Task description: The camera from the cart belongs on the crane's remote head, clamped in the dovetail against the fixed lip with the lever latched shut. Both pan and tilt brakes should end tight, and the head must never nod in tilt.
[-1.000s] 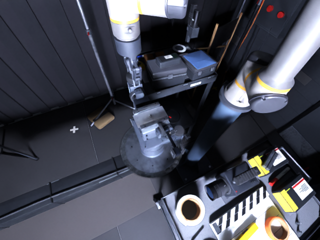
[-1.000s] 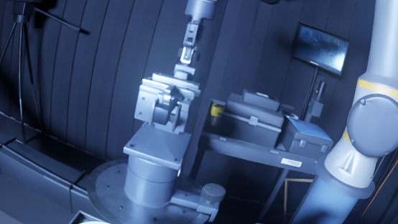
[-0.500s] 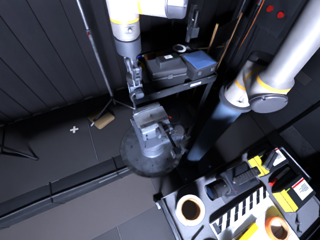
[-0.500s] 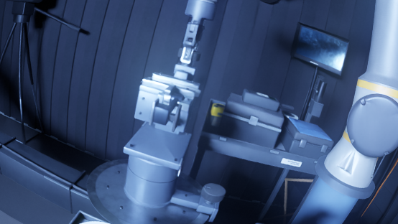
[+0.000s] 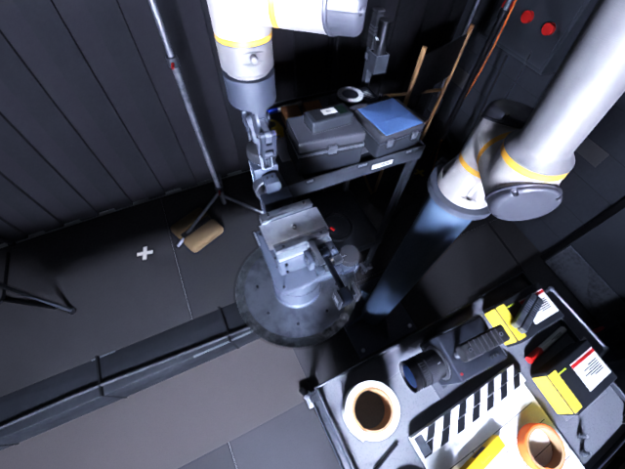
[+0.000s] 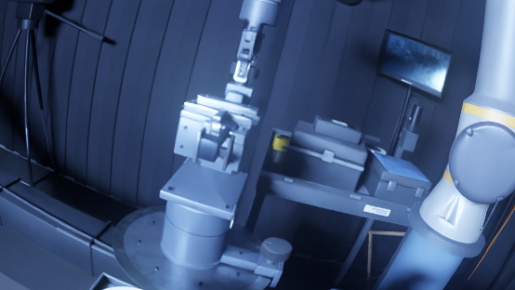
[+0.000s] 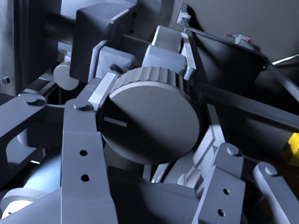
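The camera (image 5: 449,356) lies on the cart (image 5: 469,388) at the near right, lens pointing left, between a tape roll and several small boxes. The remote head (image 5: 298,252) stands on a round base plate (image 5: 293,303) at centre, its top dovetail plate (image 5: 293,222) empty. A ribbed round brake knob (image 7: 150,121) sits at the far side of the head, with a second knob (image 6: 275,248) low on the base. My gripper (image 5: 270,181) hangs over the far edge of the head and is closed on the ribbed brake knob.
Behind the head a dark shelf (image 5: 348,166) carries two cases (image 5: 328,134) and a blue-lidded box (image 5: 391,123). A light-stand leg (image 5: 202,146) slants down to a sandbag (image 5: 198,233) on the left. My arm's base column (image 5: 419,247) rises between head and cart.
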